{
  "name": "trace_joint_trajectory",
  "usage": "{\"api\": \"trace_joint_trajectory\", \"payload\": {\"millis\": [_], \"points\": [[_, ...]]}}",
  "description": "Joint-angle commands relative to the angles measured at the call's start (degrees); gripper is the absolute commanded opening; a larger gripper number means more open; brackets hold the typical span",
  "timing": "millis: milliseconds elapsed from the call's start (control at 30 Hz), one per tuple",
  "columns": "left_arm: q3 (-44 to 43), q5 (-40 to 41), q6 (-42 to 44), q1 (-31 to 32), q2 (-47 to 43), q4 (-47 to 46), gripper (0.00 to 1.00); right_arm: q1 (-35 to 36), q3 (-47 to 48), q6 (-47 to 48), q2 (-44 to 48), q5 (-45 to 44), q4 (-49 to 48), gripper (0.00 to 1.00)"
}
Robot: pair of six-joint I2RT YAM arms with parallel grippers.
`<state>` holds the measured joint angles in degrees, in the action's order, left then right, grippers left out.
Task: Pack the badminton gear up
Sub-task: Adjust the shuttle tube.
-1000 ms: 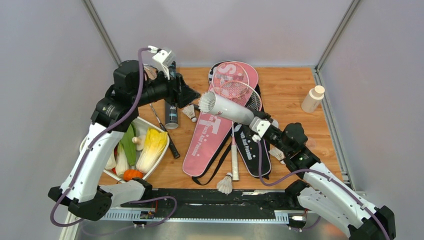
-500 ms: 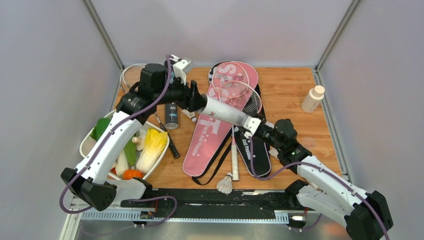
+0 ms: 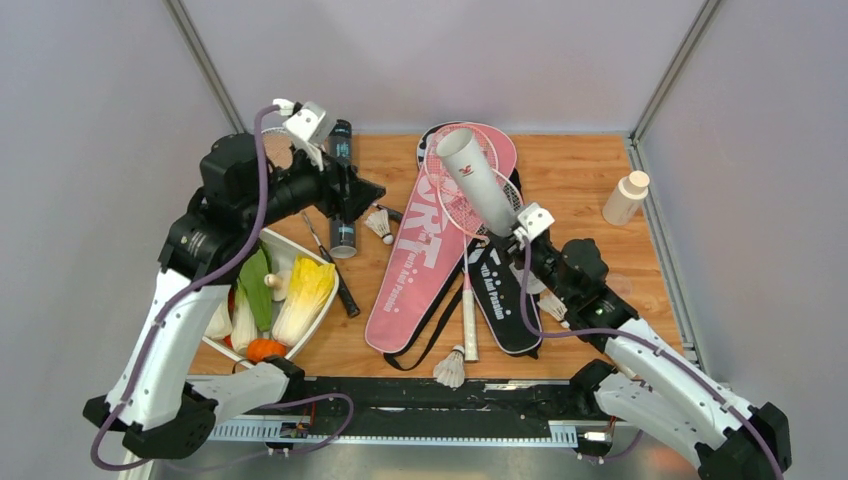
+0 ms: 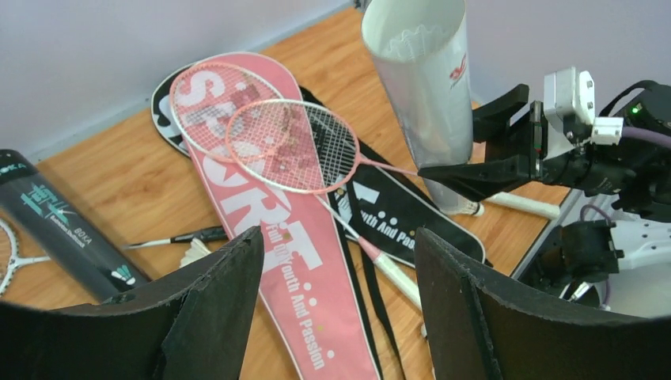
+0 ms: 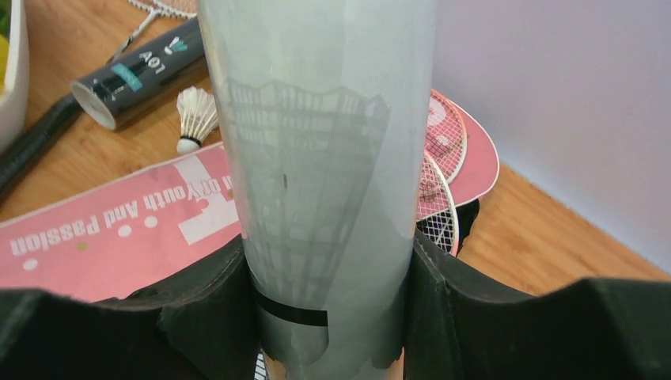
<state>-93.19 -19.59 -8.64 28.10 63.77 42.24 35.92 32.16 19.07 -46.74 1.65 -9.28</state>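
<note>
My right gripper (image 3: 515, 232) is clamped on the white shuttlecock tube (image 3: 478, 180), holding it tilted above the pink SPORT racket bag (image 3: 415, 265) near the far edge of the tabletop (image 3: 575, 175), while my left gripper (image 3: 368, 192), fingers apart and empty, hangs over the black tube (image 3: 343, 225).

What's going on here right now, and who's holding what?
The right gripper is clamped on the lower end of the white tube, holding it tilted with its open mouth up. A feather shuttlecock sits inside. The left gripper is open and empty, raised near the black tube and a loose shuttlecock. Two pink rackets lie on top of the pink bag, not inside it. A third shuttlecock lies near the front edge.
</note>
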Motion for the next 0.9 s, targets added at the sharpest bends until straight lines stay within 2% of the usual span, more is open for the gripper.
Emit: {"api": "trace_joint_trajectory", "payload": {"millis": [0, 100, 233, 333, 433, 667, 867], "points": [[4.8, 0.0, -2.4, 0.2, -3.8, -1.5, 0.76, 0.0, 4.1, -13.9, 5.2, -8.7, 2.0, 0.14], [10.8, 1.2, -4.4, 0.2, -4.9, -2.9, 0.75, 0.0, 7.9, -18.4, 6.6, -13.3, 6.4, 0.17], [15.3, 8.0, -7.5, 1.3, -2.4, -0.3, 0.72, 0.0, 14.5, -24.3, 6.9, -16.2, 13.6, 0.14], [21.2, 12.0, -13.6, 1.7, -3.0, -6.0, 0.7, 0.0, 19.2, -26.4, 6.6, -18.0, 17.4, 0.12], [27.1, 11.4, -16.9, 3.4, -2.9, -11.4, 0.68, 0.0, 21.5, -26.9, 7.1, -19.1, 19.2, 0.12], [27.2, 14.2, -14.4, 13.3, 7.4, -16.0, 0.68, 0.0, 29.9, -35.3, 7.9, -26.0, 25.5, 0.1], [24.4, 13.0, -13.4, 15.5, 16.2, -20.4, 0.67, 0.0, 34.1, -36.6, 7.8, -21.4, 25.8, 0.09]]}}
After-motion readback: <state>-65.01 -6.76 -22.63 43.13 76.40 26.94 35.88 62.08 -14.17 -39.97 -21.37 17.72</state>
